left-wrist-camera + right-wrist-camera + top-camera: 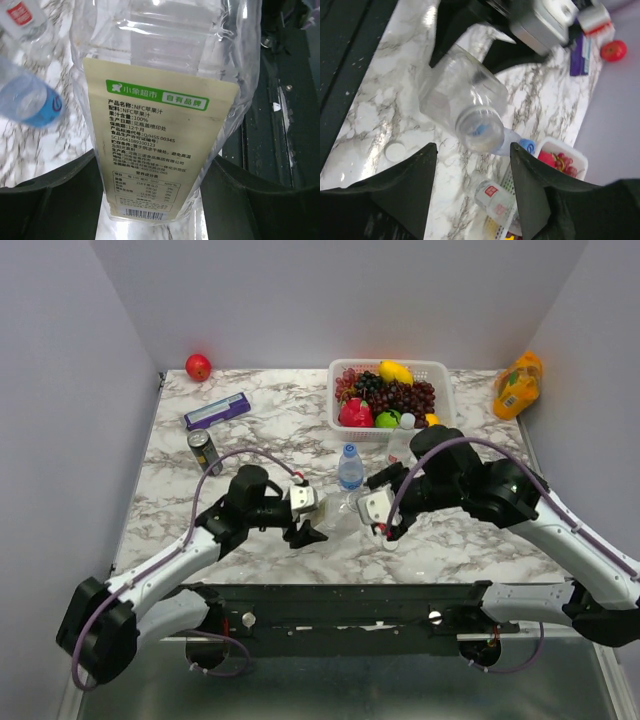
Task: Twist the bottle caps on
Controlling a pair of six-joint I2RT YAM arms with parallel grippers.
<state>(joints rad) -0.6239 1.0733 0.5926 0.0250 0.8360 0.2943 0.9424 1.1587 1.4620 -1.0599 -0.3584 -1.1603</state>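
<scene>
The marble table carries a white basket of fruit at its far edge, and everything else is placed from that basket. In front of the basket's left half, toward the arm bases, the left gripper has its jaws pinching the bottle with the yellow-green label across the body, one on either side of the printed label in the left wrist view. That bottle is held roughly level above the marble, uncapped. Its open mouth faces the right gripper, which sits in front of the basket's middle. The right gripper's jaws are spread wide with nothing gripped, and the bottle mouth is apart from them. The blue-labelled bottle stands upright just in front of the basket's near-left corner, with a blue cap on top. A clear bottle with a small red mark stands just beside the basket's near wall. A dark can stands upright well to the left of the basket. A white cap lies flat and loose on the marble, farther from the basket than the held bottle and touching nothing.
</scene>
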